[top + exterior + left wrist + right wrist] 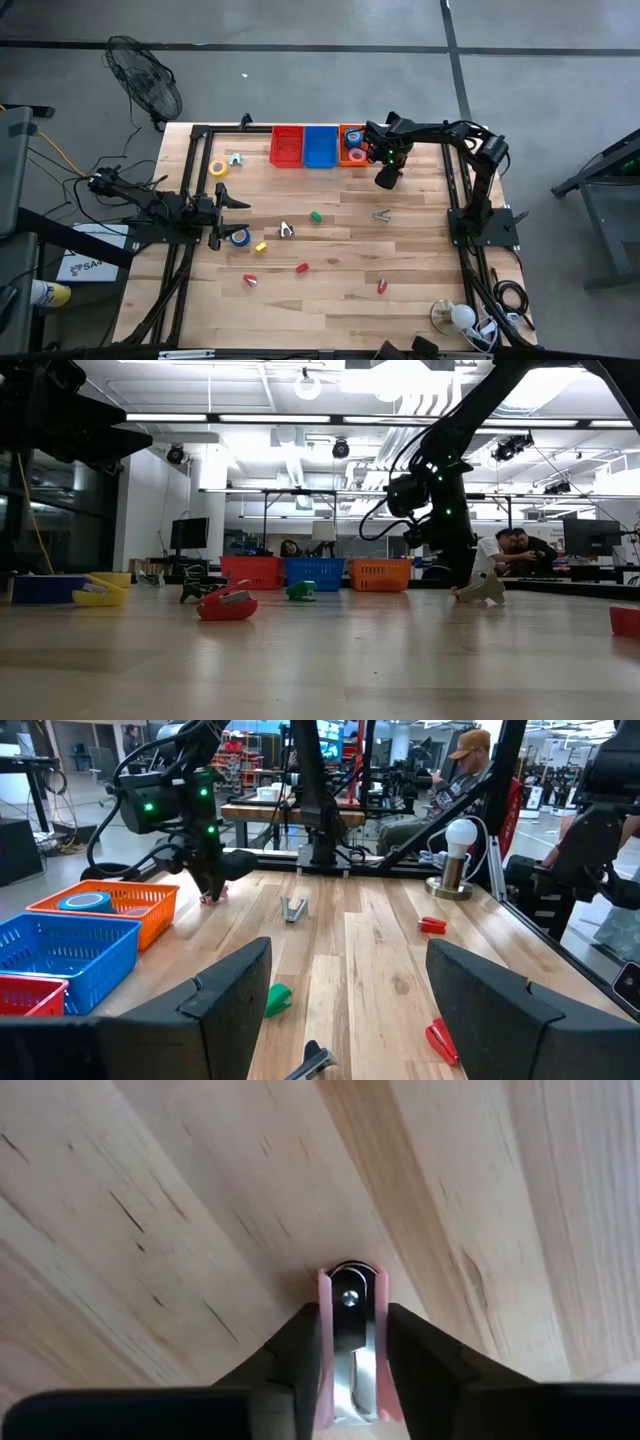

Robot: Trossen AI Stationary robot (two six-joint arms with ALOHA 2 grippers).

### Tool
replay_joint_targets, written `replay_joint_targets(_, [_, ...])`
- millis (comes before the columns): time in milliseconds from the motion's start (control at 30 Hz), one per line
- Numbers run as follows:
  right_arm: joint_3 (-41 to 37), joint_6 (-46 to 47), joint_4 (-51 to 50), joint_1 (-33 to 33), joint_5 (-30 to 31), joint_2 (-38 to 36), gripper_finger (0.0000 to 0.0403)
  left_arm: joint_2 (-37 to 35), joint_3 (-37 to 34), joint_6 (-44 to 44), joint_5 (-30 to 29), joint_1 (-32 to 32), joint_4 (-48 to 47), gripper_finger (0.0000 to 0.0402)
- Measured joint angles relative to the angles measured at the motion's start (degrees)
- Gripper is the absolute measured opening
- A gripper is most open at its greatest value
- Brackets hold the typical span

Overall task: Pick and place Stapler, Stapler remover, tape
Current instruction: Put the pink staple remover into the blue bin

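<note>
Two dark fingers of the right end effector point(352, 1365) pinch a pink stapler remover point(352, 1342), smooth plastic shell with shiny metal inside, right down on the pale grainy wood desk point(180, 1210). It's just in front of the orange mesh basket point(352, 146), which holds tape rolls point(357, 155). Left end effector point(232, 215) waits spread wide, a blue tape ring point(239, 237) just beside it.
</note>
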Motion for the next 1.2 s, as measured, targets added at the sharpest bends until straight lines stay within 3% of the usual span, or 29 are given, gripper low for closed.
replay_joint_targets(167, [0.0, -0.12, -0.46, 0.0, 0.03, 0.0, 0.0076, 0.0, 0.0, 0.0, 0.0, 0.01, 0.0, 0.0262])
replay_joint_targets(500, [2.26, 0.27, -4.51, 0.07, 0.84, 0.02, 0.0076, 0.0, 0.0, 0.02, 0.02, 0.0, 0.0, 0.0262])
replay_joint_targets(900, [14.63, -0.05, -10.69, 3.87, 1.02, 0.02, 0.0076, 0.01, 0.0, 0.02, 0.02, 0.02, 0.0, 0.0262])
replay_joint_targets(1067, [19.77, -2.58, -7.33, 6.07, -0.08, 0.02, 0.0076, 0.02, 0.0, 0.0, 0.0, 0.0, 0.0, 0.0262])
replay_joint_targets(1200, [20.7, -4.95, 1.79, 7.42, -5.28, 0.02, 0.0076, 0.01, -0.01, 0.0, 0.0, 0.0, 0.0, 0.0262])
